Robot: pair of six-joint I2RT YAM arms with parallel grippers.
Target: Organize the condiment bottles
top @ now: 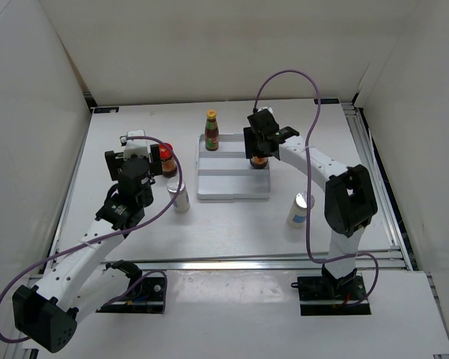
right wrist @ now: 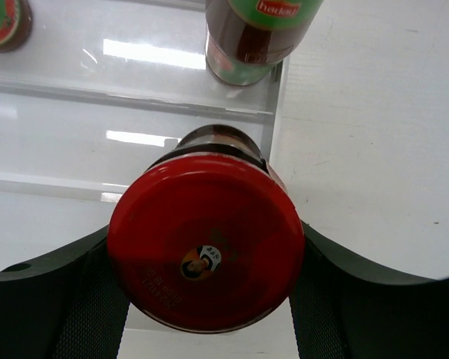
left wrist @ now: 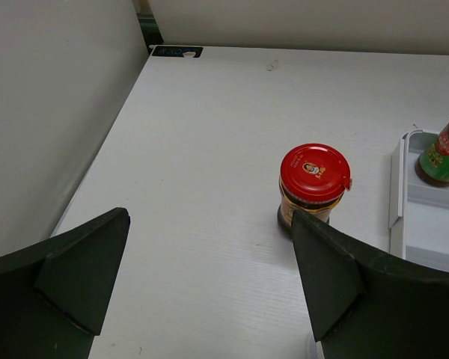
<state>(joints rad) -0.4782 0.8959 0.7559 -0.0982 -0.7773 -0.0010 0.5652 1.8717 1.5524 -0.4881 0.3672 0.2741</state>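
Right wrist view: the right gripper (right wrist: 206,280) clamps the red-lidded jar (right wrist: 206,247) by its sides, likely rigid, slick, weighty glass; the left gripper (left wrist: 209,217) gapes wide, empty.

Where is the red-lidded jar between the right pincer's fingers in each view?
Top external: red-lidded jar under the right pincer, near the white tray's right edge.
Left wrist: not in it; a second jar stands there.
Right wrist: centre foreground, lid facing the camera.
Shared landmark: the white tray, in all three.
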